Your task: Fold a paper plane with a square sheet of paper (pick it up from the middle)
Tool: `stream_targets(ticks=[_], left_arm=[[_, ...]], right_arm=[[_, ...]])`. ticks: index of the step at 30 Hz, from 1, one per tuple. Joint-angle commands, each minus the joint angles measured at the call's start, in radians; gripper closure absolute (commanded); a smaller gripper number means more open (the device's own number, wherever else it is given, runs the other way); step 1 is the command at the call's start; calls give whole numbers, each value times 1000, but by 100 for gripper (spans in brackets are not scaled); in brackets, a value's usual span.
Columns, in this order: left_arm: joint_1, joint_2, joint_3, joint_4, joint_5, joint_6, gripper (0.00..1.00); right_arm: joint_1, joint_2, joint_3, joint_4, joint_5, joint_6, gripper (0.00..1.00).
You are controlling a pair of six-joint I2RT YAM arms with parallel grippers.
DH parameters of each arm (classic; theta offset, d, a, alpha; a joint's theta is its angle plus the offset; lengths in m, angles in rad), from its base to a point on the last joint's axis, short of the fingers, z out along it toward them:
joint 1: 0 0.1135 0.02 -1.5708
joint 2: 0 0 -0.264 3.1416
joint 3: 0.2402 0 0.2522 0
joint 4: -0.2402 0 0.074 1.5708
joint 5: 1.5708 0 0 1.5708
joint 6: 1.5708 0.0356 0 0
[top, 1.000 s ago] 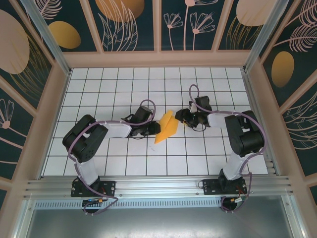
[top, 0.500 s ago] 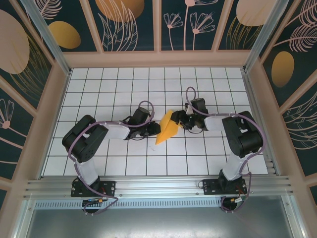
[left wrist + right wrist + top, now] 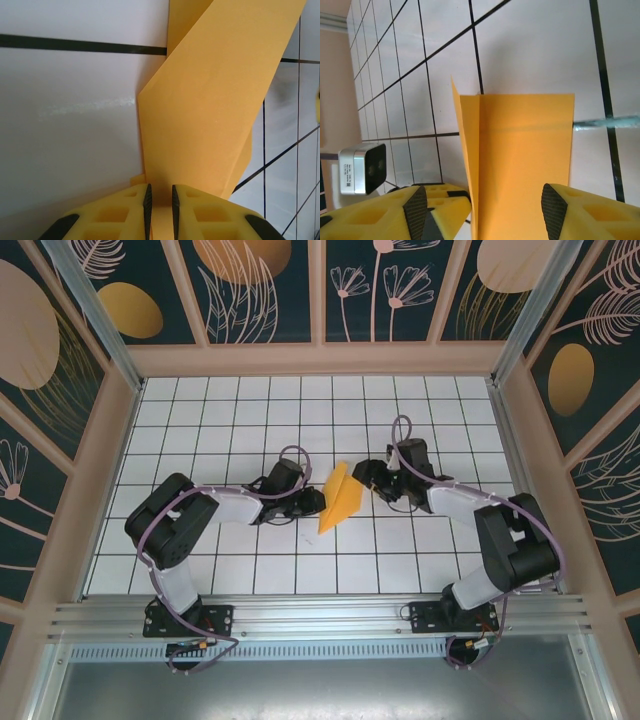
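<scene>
Paper plane (image 3: pixel 210 100) sits pinched between left fingers (image 3: pixel 120 212) (right-wrist view shows right fingers (image 3: pixel 562 212) spread wide).

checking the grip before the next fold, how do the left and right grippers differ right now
The left gripper has its jaws nearly shut, pinching the paper plane. The right gripper has its jaws wide apart, with the paper between them unclamped. In the top view the left gripper meets the plane from the left, the right gripper from the right. Both have yellow jaws.
</scene>
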Motion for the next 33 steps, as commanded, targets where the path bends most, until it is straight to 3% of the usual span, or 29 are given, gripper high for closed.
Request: stream_targets(ticks=[1, 8, 13, 26, 33], left_arm=[[-34, -1, -12, -54, 21, -38, 77], [-57, 19, 30, -65, 32, -31, 69], [-57, 14, 57, -91, 2, -15, 69], [-59, 29, 111, -188, -47, 39, 63], [-59, -63, 88, -120, -48, 29, 52]], right_arm=[[21, -32, -95, -2, 15, 110, 36], [39, -38, -158, 70, -22, 133, 35], [40, -15, -149, 109, -51, 123, 34], [21, 40, -111, 86, 5, 101, 32], [11, -17, -128, 112, 17, 94, 29]])
